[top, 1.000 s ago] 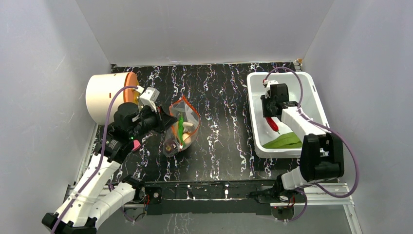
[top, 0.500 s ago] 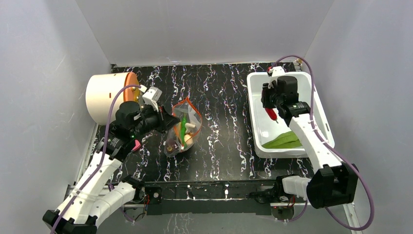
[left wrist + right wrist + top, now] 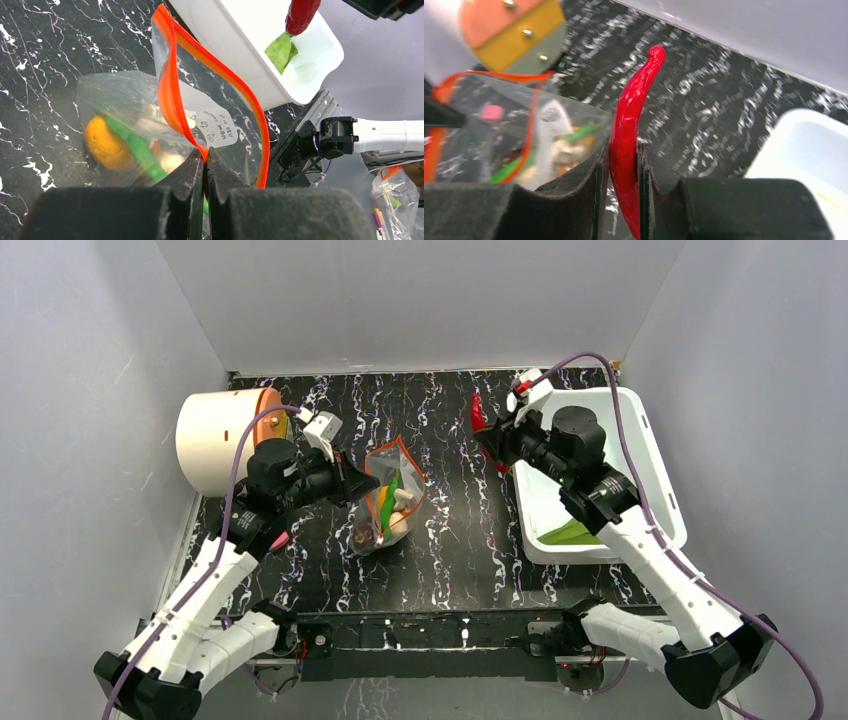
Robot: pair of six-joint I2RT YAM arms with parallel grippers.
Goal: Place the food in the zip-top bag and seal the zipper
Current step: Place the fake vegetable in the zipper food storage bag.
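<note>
1. Top external: the tips of the left gripper (image 3: 352,487) are hidden against the zip-top bag (image 3: 392,502), so its grip is hard to read here; the bag stands on the table (image 3: 460,550) between the cream cylinder (image 3: 215,440) and the white bin (image 3: 640,430), mouth towards the back wall; its contents blur into green, whitish and dark; the right gripper (image 3: 488,435) holds the red chilli (image 3: 478,415) above the table, just left of the bin.
2. Left wrist: the left fingers are pressed together on the bag's mouth edge, where the zipper (image 3: 172,95) meets them; the orange-red strip loops open; the orange fruit (image 3: 102,142), green pepper (image 3: 137,147) and a whitish piece (image 3: 172,162) show blurred through the plastic, beside a white label (image 3: 215,127); the frame's top edge cuts the chilli off.
3. Right wrist: the right fingers clamp the chilli at mid-length; its long axis runs upright in this view, curled tip uppermost; its lower end is cut off; the bag lies blurred to the left.
</note>
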